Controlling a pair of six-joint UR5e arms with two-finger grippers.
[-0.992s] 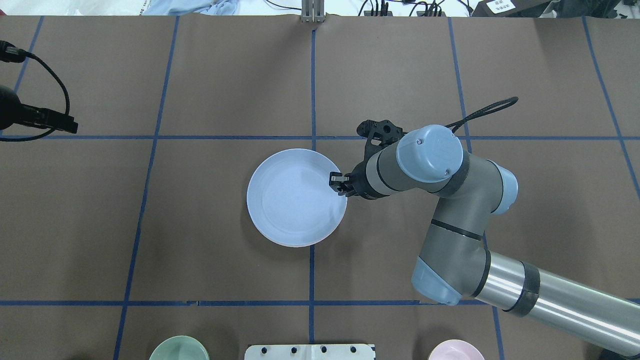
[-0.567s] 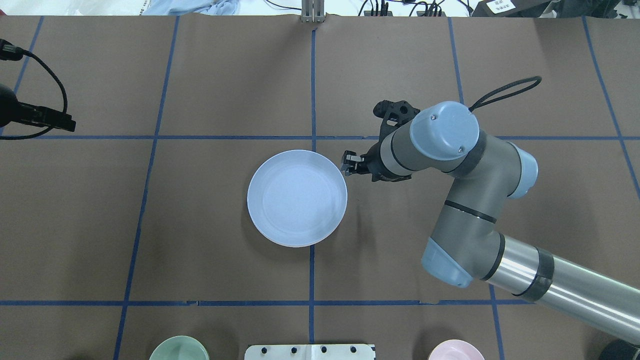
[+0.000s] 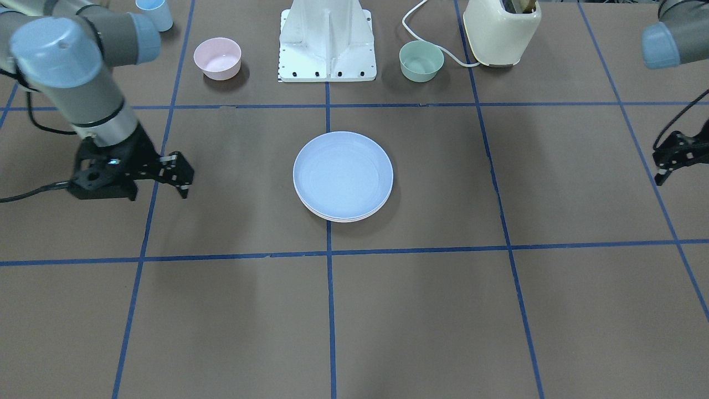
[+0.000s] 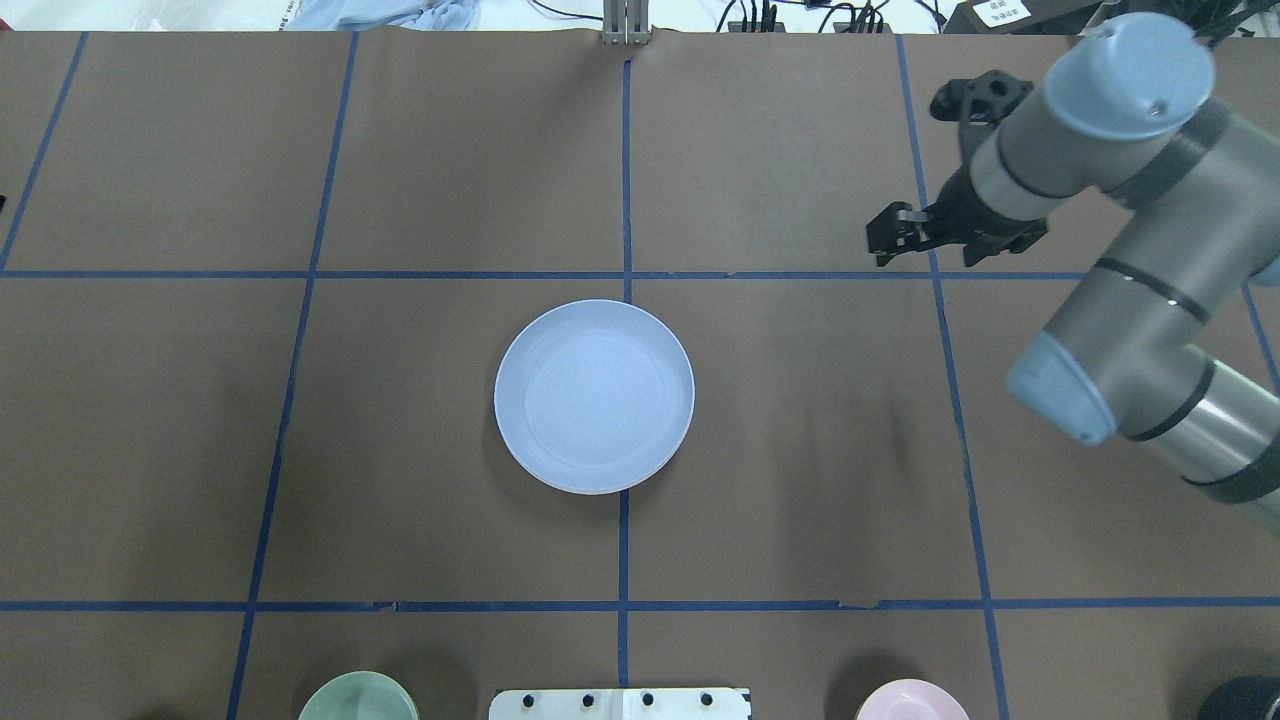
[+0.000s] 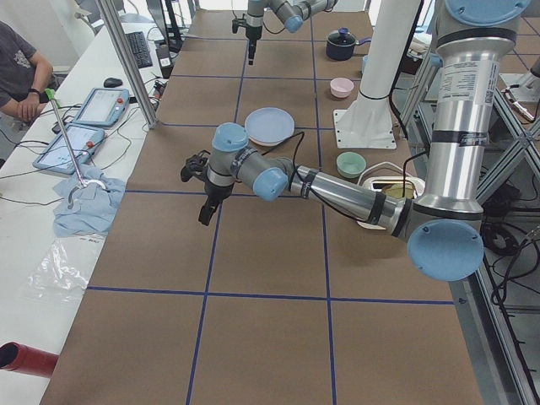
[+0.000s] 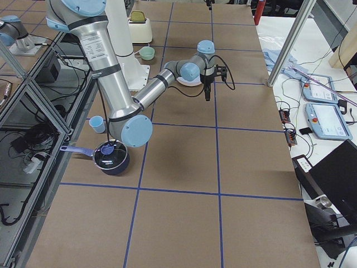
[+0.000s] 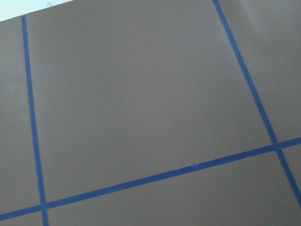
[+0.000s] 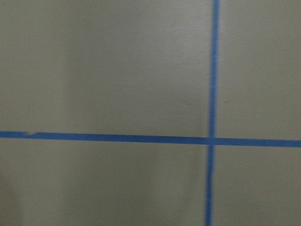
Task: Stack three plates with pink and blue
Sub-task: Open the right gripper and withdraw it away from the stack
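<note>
The plates sit stacked at the table's centre, with the light blue plate (image 4: 594,396) on top. In the front-facing view the blue plate (image 3: 343,173) covers the others, and only thin pale rims (image 3: 344,219) show under it; their colours are unclear. My right gripper (image 4: 884,241) hangs open and empty over bare table, well off to the plates' far right; it also shows in the front-facing view (image 3: 178,175). My left gripper (image 3: 664,166) is at the table's other end, far from the plates, and it is open.
A small pink bowl (image 3: 217,57), a small green bowl (image 3: 421,60), the white robot base (image 3: 327,41), a cream toaster (image 3: 501,30) and a blue cup (image 3: 150,12) stand along the robot's edge. A dark pot (image 6: 111,159) sits at the right end.
My right gripper let go of the blue plate's right rim and drew away up and to the right. My left gripper moved out of the overhead view on the left.
</note>
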